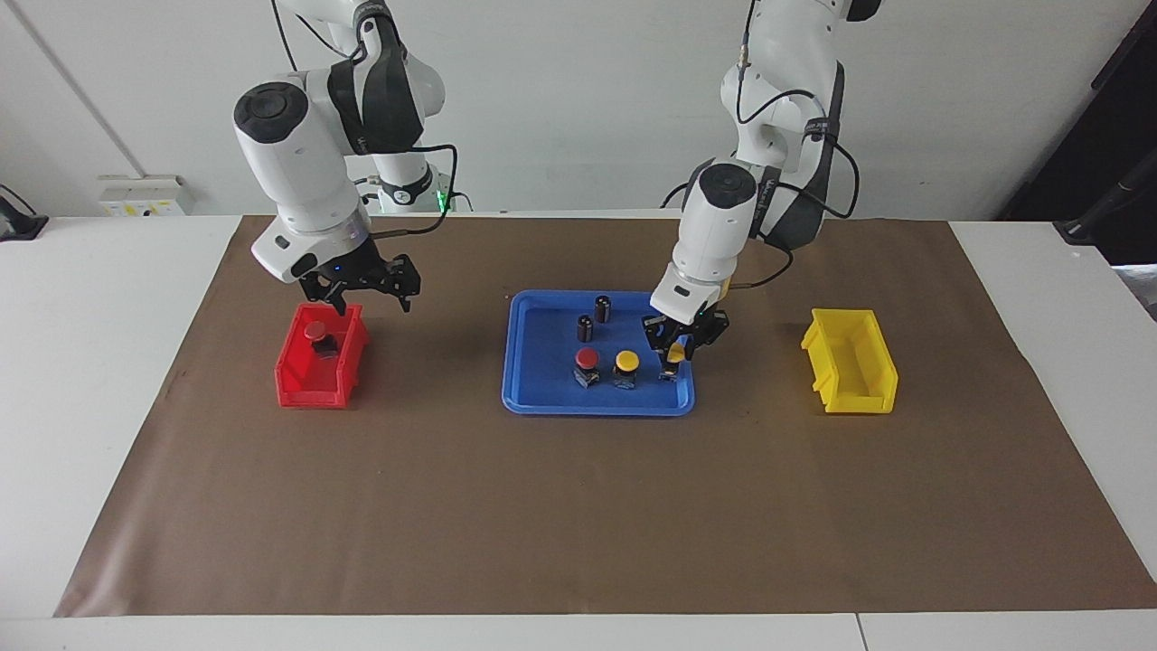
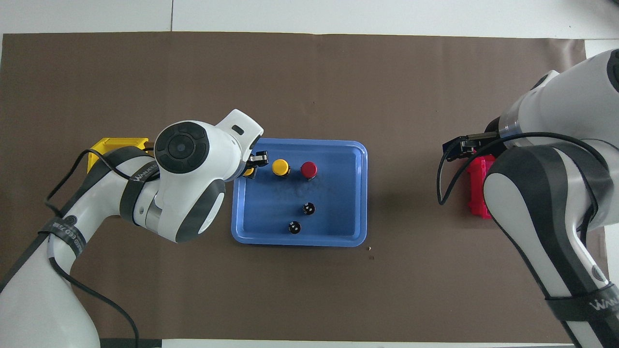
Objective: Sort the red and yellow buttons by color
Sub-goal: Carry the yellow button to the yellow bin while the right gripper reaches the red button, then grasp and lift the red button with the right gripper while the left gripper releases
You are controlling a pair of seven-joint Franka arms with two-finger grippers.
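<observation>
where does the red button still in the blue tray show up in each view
Facing view: the red button sits in the blue tray, at the end of the button row toward the right arm's end of the table.
Overhead view: the same red button stands beside the free yellow button.
Shared landmark: the two dark cylinders.
</observation>
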